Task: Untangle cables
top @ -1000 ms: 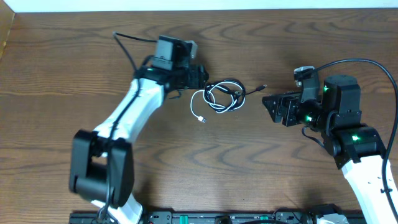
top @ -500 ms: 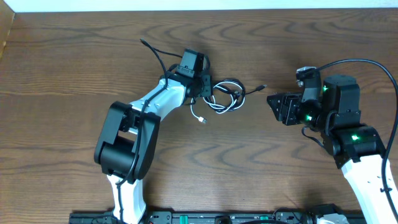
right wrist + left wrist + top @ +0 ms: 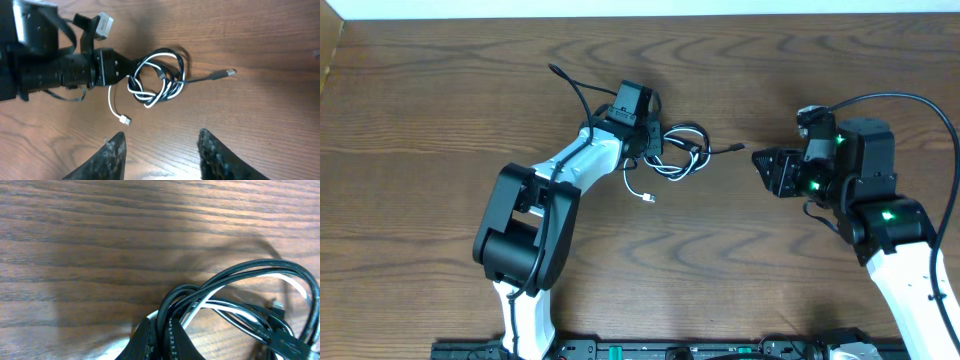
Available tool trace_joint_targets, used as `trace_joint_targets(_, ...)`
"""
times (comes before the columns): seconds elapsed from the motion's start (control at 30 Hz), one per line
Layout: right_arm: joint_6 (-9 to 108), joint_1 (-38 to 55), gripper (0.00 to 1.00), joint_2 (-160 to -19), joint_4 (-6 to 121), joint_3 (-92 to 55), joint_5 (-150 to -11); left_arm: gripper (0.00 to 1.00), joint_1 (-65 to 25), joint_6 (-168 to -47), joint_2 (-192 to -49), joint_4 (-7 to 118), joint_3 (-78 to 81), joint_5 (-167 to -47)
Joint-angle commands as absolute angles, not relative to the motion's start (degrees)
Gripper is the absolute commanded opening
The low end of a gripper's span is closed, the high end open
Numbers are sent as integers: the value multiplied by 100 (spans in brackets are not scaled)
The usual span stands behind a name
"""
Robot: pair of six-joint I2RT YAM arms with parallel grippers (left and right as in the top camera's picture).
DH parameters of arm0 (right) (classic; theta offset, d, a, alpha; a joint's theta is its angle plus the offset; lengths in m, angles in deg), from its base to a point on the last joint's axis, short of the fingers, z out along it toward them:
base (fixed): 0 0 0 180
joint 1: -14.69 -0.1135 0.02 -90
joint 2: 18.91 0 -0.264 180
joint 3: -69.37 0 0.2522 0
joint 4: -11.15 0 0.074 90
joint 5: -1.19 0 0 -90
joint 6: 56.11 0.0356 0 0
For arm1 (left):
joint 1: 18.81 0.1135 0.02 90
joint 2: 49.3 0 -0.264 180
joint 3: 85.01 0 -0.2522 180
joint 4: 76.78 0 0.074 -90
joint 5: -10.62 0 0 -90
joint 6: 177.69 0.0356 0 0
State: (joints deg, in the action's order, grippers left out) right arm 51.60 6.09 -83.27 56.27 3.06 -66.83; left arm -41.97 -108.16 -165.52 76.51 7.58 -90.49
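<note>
Gripped limp, light cables [image 3: 682,156] with left tool [image 3: 655,148]; found right tool [image 3: 161,136] wide. Judged free black plug [image 3: 227,73] best hold.

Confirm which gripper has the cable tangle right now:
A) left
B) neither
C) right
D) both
A: the left gripper is closed on the left edge of the cables, while the right gripper is open and apart from them.
</note>
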Motion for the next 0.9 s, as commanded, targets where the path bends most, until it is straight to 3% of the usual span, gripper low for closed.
trace_joint_targets(0.0,5538,531,40,-8559,5299,207,-6666,8,-4182,-10361,-15787,7629,749,-9974)
trace_joint_targets(0.27,6056,227,42,-8941,4261,205,-6443,7,-4182,-10254,-14419,7308,749,-11749)
trace_joint_targets(0.6,6152,131,43,-9717,3788,205,-6215,8,-4182,-10331,-14181,6644,749,-12573)
trace_joint_targets(0.87,6034,131,48,-10113,4083,207,-6209,8,-4182,-10611,-14181,6506,749,-12568)
